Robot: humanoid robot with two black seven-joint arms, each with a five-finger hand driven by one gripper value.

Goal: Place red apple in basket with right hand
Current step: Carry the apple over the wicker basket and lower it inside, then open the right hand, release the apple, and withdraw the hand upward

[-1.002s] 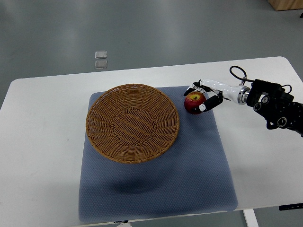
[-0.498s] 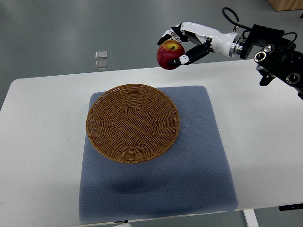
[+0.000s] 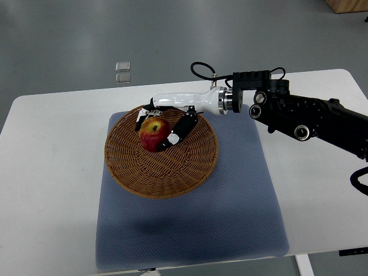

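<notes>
Right robot hand [image 3: 164,127] reaches in from the right edge of the frame and sits over the middle of the basket [image 3: 129,169], its fingers curled round the apple [image 3: 152,133] from above and from the right. The apple is inside the basket's rim, a little left of centre in the frame; whether it already rests on the weave or hangs just above it I cannot tell from this steep view. No left arm shows

Judging from this, the main risk is the release. The apple is round and smooth, so if the fingers open while it is above the weave it may drop, roll across the shallow bowl and fetch up against the sloping wall, or even climb over the low rim. A finger catching the fruit on the way out could flick it sideways. The dark fingertips could also snag in the open wicker and drag the light basket across the mat [image 3: 241,218]

The basket is round, shallow and tan, woven in ribbed rings, stiff but light. The apple is red with a yellow patch near the stem, glossy and firm. The mat is blue-grey, square with rounded corners, finely dimpled, lying flat on the smooth white desk [image 3: 46,172]
</notes>
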